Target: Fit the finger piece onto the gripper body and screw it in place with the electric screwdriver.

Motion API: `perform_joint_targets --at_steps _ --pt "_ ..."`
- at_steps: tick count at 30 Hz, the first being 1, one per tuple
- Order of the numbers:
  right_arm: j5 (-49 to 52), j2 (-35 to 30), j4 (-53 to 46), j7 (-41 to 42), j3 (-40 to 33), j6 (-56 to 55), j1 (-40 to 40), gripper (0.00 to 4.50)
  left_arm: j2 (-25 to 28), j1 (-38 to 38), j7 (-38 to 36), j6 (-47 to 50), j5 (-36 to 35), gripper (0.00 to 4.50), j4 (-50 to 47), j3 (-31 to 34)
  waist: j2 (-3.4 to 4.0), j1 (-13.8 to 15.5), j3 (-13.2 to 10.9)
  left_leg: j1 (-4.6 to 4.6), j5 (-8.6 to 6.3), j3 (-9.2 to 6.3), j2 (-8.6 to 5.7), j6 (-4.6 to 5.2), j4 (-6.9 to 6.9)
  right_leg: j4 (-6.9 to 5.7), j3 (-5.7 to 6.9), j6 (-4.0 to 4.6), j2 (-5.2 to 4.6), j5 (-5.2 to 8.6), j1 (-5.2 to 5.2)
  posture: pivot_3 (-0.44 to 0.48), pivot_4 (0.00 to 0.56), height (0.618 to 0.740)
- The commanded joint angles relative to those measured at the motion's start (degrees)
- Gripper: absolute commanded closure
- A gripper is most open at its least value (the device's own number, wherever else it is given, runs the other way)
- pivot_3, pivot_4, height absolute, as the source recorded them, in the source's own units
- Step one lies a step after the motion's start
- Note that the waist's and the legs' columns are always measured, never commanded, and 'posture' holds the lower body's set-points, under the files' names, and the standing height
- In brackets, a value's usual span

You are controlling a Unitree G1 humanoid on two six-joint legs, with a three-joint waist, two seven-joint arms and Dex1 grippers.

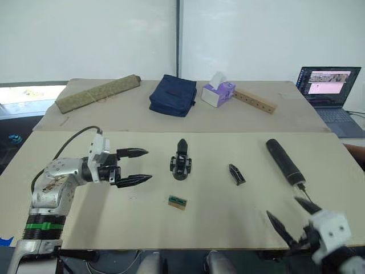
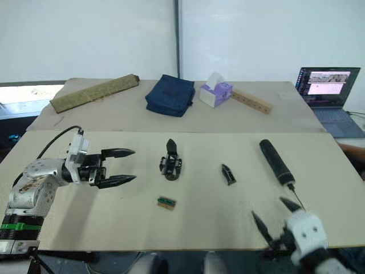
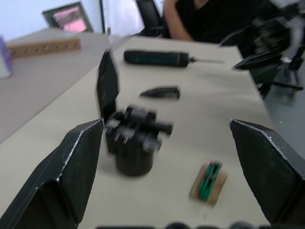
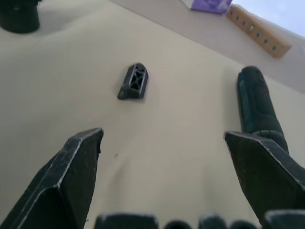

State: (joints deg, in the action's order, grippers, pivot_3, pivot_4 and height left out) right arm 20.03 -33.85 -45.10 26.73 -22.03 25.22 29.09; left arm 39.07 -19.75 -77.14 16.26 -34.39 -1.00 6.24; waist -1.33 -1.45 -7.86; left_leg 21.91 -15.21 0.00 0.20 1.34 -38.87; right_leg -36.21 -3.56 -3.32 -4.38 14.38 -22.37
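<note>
The gripper body (image 1: 181,164) stands upright mid-table, one pointed black finger sticking up from its round base. To its right the finger piece (image 1: 236,174) lies flat, a small black wedge. Further right the electric screwdriver (image 1: 284,161) lies on the table, its bit pointing toward the front edge. My left gripper (image 1: 149,165) is open, level with the gripper body and a short way to its left, holding nothing. Near the front right edge my right gripper (image 1: 282,206) hangs open and empty, just in front of the screwdriver's bit. In the right wrist view, the finger piece (image 4: 133,82) and screwdriver (image 4: 257,107) lie ahead.
A small green-and-tan block (image 1: 177,202) lies in front of the gripper body. On the rear table sit a rolled mat (image 1: 98,93), a navy bag (image 1: 173,95), a tissue box (image 1: 218,92) and a holed wooden bar (image 1: 254,100). A laptop (image 1: 329,91) stands far right. A seated person (image 3: 190,19) is beyond the right side.
</note>
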Motion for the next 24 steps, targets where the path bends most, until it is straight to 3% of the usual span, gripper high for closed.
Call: perform_joint_targets --at_steps 1,6,10,14,21,24 --pt "12.2 -7.2 -3.1 -3.0 0.2 25.3 -12.7 0.00 -0.7 -1.2 2.4 1.6 -2.3 0.03 -4.7 0.8 0.02 0.4 0.0 -0.03 0.00 -0.06 0.04 0.00 0.01 -0.01 0.02 0.03 0.09 0.02 0.02 0.000 0.150 0.740" --pt "16.2 -14.1 4.3 -5.4 9.5 50.0 -35.8 0.00 -1.0 -2.4 4.8 3.7 -2.4 0.03 -6.8 -0.4 0.03 0.9 -0.1 0.08 0.01 -0.17 -0.11 0.01 0.01 0.05 0.10 0.05 0.12 0.04 -0.02 0.000 0.150 0.740" --pt "15.1 -12.3 11.0 -6.4 17.7 57.6 -47.7 0.00 -1.2 -1.8 5.9 4.4 -2.4 0.03 -8.0 -0.6 0.02 0.8 -0.1 0.24 0.01 -0.16 -0.25 0.02 0.00 0.16 0.12 -0.01 -0.02 0.02 -0.11 0.000 0.150 0.740" --pt "12.9 -9.9 16.6 -7.8 22.2 61.0 -53.9 0.00 -1.2 -1.3 6.4 4.4 -2.3 0.03 -8.7 -1.0 0.02 0.8 -0.1 0.43 0.01 -0.14 -0.27 0.02 -0.03 0.13 0.10 -0.06 -0.05 0.00 -0.32 0.000 0.150 0.740" --pt "7.3 -8.1 26.2 -7.3 30.1 54.0 -56.8 0.00 0.1 -0.1 5.9 5.3 -1.7 0.03 -8.3 -1.6 0.02 0.6 -0.1 0.43 0.01 -0.12 -0.25 0.02 -0.02 0.06 0.09 -0.07 -0.01 -0.01 -0.40 0.000 0.150 0.740" --pt "6.5 -8.1 26.7 -6.0 31.3 52.9 -56.1 0.80 0.2 -0.1 6.3 5.1 -1.8 0.00 -7.7 -1.0 0.01 0.6 -0.1 0.47 0.01 -0.11 -0.24 0.02 -0.03 0.02 0.08 -0.07 0.00 -0.01 -0.47 0.000 0.150 0.740"
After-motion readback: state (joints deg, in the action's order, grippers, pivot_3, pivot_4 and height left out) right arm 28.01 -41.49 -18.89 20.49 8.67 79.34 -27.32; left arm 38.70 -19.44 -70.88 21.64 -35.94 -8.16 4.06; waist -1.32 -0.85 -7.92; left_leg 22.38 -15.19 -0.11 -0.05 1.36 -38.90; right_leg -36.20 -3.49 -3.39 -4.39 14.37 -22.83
